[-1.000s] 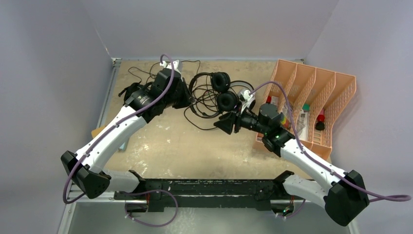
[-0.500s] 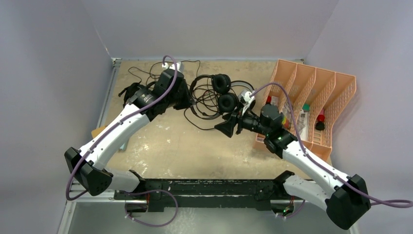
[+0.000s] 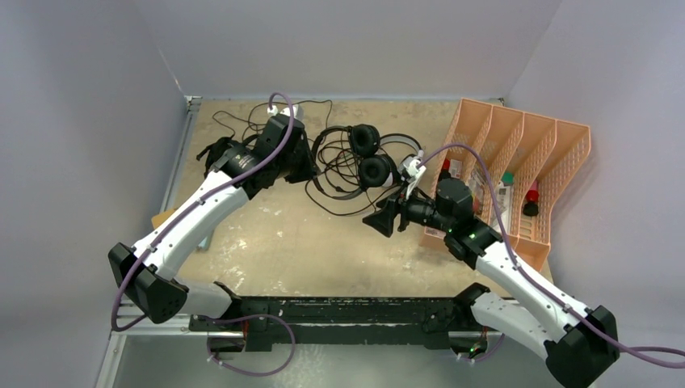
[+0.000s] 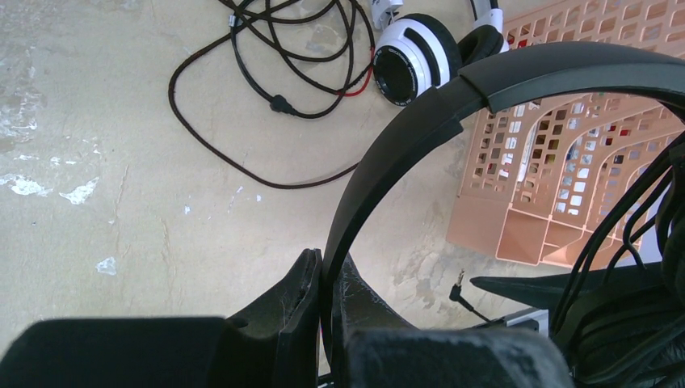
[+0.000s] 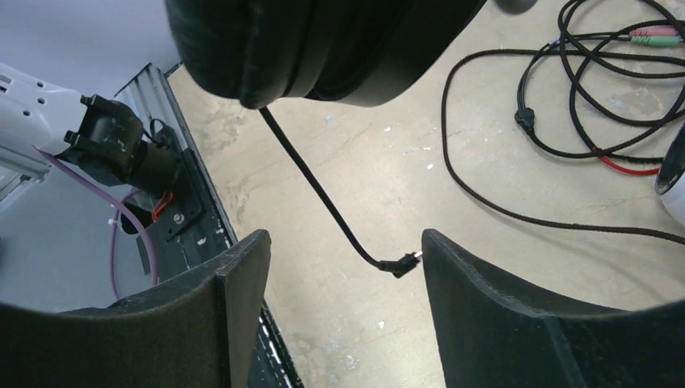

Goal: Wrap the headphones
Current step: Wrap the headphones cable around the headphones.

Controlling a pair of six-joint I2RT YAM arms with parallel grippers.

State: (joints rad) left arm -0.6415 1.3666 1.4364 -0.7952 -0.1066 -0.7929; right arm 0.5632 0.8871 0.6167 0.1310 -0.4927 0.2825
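left end effector (image 4: pixel 327 279) pinches headband (image 4: pixel 404 129), right end effector (image 5: pixel 343 242) open, empty, nr rack (image 3: pixel 573 137).

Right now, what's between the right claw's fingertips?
Right wrist view: the open right claw frames only the plug end of a thin black headphone cable, touching neither finger, with the table behind.

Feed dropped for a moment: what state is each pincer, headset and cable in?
Left pincer: shut on black headphones, at headband.
Right pincer: open, empty.
Jack plug: loose, between right pincer's fingers.
White-and-black headphones: lying on table.
Cables: loose, unwrapped.
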